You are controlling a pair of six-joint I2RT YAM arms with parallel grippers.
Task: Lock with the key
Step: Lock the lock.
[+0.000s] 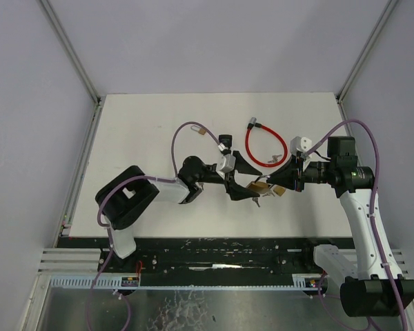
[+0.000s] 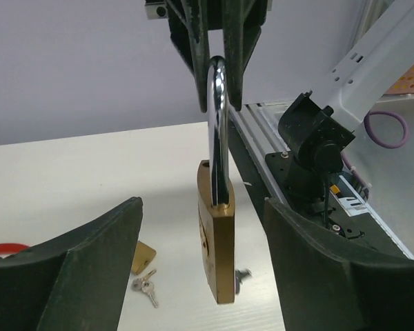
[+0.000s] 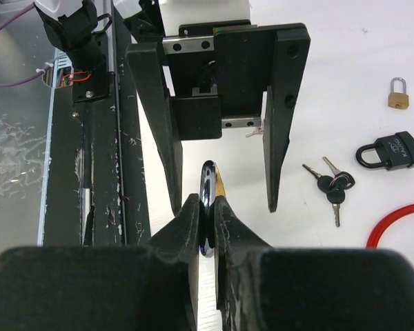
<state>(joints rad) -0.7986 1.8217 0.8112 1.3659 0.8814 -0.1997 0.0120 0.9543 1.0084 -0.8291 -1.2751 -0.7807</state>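
Note:
A brass padlock (image 2: 217, 241) hangs upright above the table by its chrome shackle (image 2: 219, 131). My right gripper (image 3: 208, 207) is shut on the top of that shackle (image 3: 207, 181). My left gripper (image 2: 201, 207) is open, one finger on each side of the brass body, and neither finger touches it. A small dark key (image 2: 243, 276) shows blurred just behind the padlock's lower end; I cannot tell whether it sits in the lock. From above, the padlock (image 1: 259, 187) hangs between the two grippers.
On the table lie a small brass padlock (image 2: 143, 256) with silver keys (image 2: 146, 286), black-headed keys (image 3: 334, 186), a black padlock (image 3: 393, 152), another small brass padlock (image 3: 398, 96) and a red cable loop (image 1: 265, 148). The black rail (image 3: 103, 172) runs along the table's near edge.

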